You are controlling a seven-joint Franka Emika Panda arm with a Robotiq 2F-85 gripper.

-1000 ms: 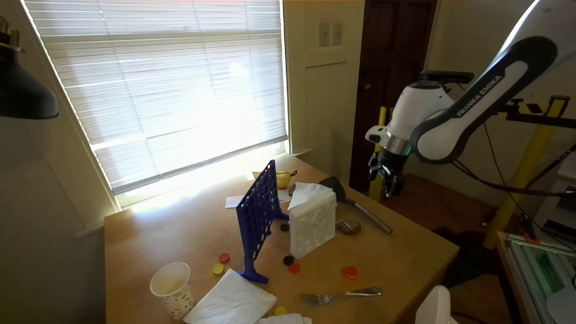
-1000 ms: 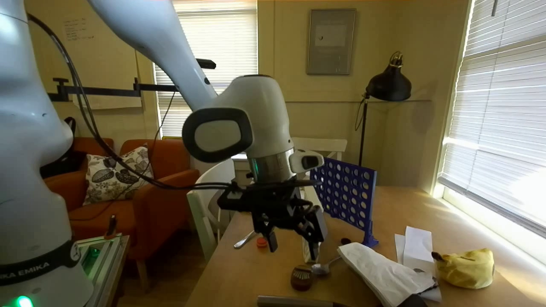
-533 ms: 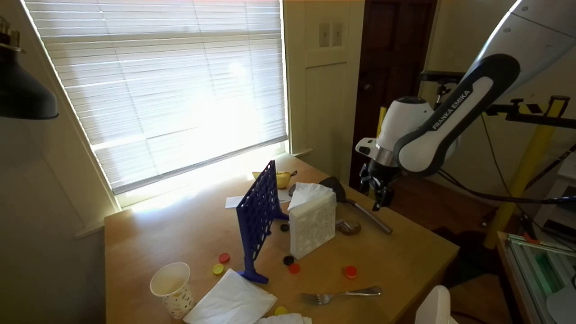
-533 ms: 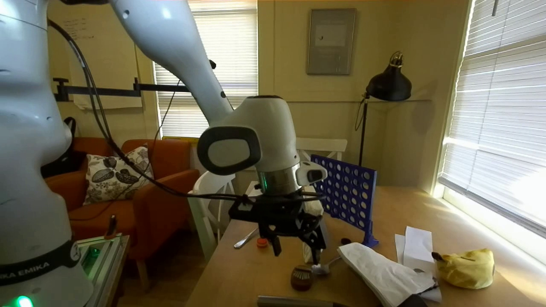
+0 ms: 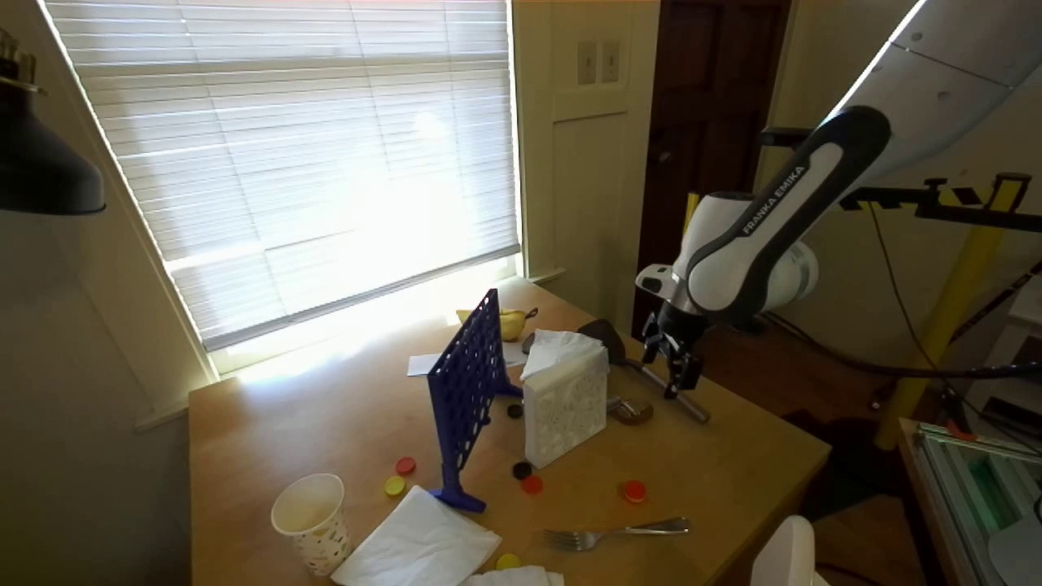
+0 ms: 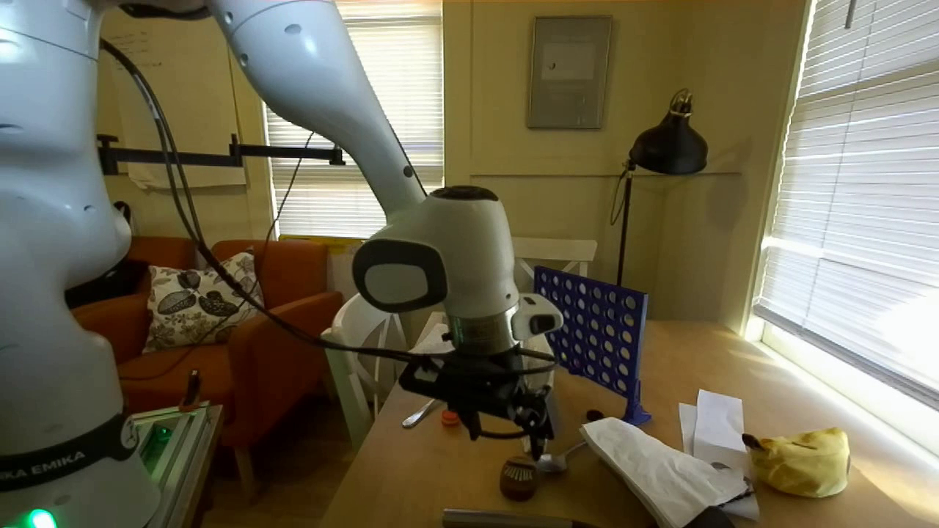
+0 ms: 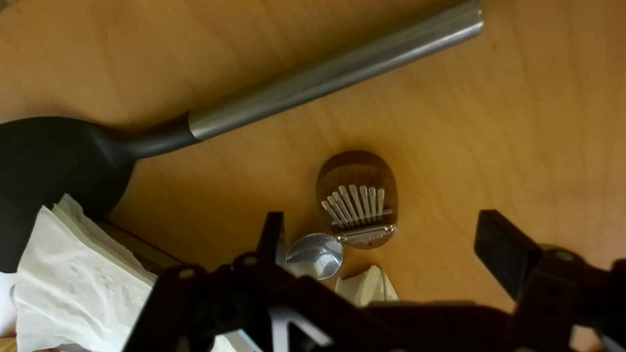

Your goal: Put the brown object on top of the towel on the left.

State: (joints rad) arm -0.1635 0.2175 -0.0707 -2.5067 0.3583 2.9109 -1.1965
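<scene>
Looks like pre-grasp, pick not made. End effector (image 7: 379, 235) spread wide, holding nothing. Kalimba (image 7: 358, 200) below it on desk (image 7: 489, 127), spoon (image 7: 315, 256) just beside. Next should be: centre, descend, close.

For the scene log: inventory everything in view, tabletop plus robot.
kalimba: 1, brown, beside spoon
spoon: 1, silver, beside kalimba
spatula: 1, black and grey, near kalimba
grid: 1, blue, mid-table
patterned box: 1, white, beside grid
discs: 7+, red, yellow, black, around grid
napkins: 3+, white, by cup and spatula
cup: 1, white, by napkins
fork: 1, silver, near discs
bundle: 1, yellow, by papers
papers: count unclear, white, by bundle
gripper: 1, black, open near kalimba
arm: 1, white, above gripper
</scene>
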